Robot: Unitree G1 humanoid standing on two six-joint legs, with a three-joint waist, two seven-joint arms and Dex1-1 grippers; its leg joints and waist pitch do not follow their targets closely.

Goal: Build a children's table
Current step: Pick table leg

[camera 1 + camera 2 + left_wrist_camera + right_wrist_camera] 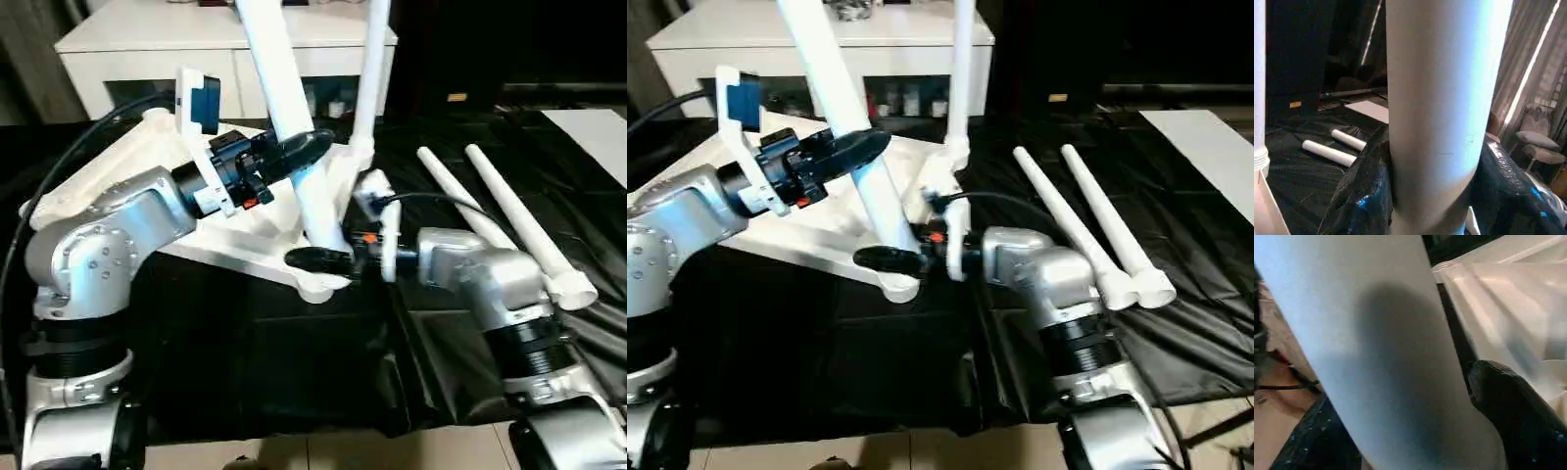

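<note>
The white tabletop (245,245) lies upside down on the black sheet (294,362), in front of the white cabinet (196,39). A tilted leg (294,127) is held above the tabletop's near corner socket; a second leg (370,69) stands at the far corner. Two loose legs (509,215) lie on the sheet well to the right of the tabletop. The left hand (294,152) pinches the tilted leg midway up. The right hand (323,257) sits at that leg's base; I cannot tell whether it grips.

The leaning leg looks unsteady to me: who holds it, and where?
Left gripper clasps the leg mid-shaft; right gripper sits at its base; its grip cannot be told.
</note>
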